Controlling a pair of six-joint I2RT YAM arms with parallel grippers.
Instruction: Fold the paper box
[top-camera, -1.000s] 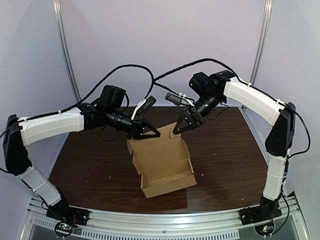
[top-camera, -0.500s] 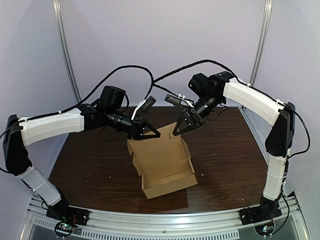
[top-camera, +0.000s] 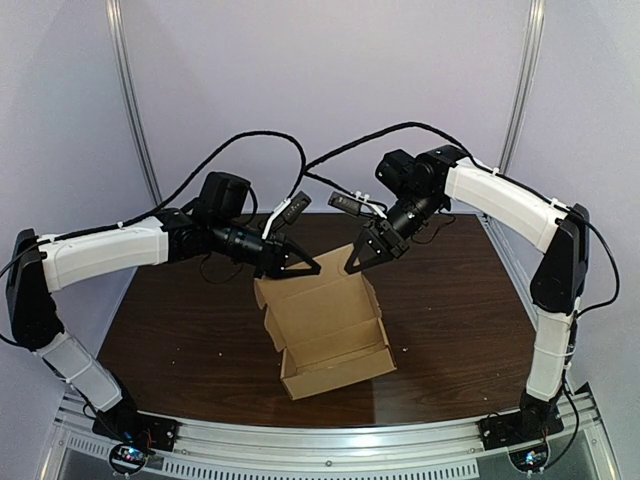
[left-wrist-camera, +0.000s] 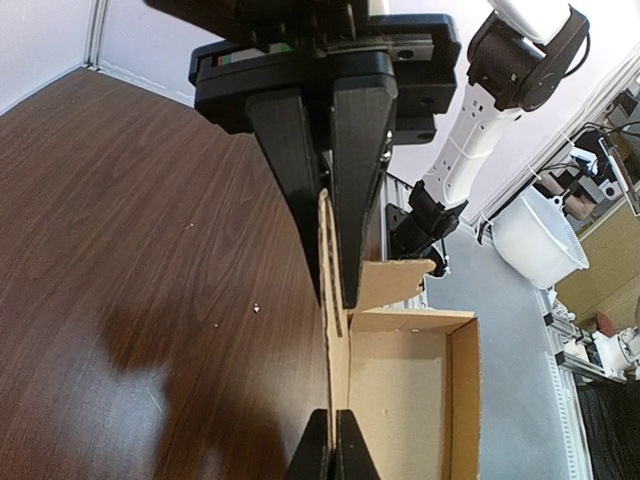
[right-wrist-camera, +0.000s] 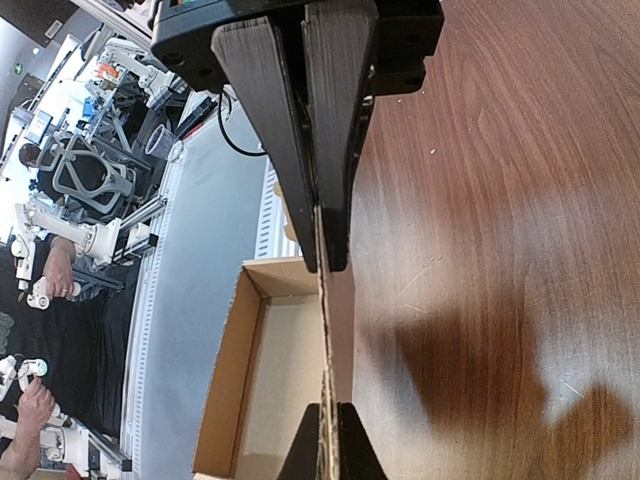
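A brown cardboard box is held above the dark wooden table, its tray open toward the near edge and its lid flap raised at the back. My left gripper is shut on the lid's left top corner. My right gripper is shut on the lid's right top corner. In the left wrist view the lid edge runs between the fingers, with the open tray to the right. In the right wrist view the lid edge is pinched the same way, the tray to the left.
Black cables loop above the back of the table. Aluminium frame posts stand at the back corners. The arm bases sit on a metal rail at the near edge.
The right gripper has shifted slightly left and down with the lid corner, and the box tray has moved a little toward the near edge. The left arm has held still.
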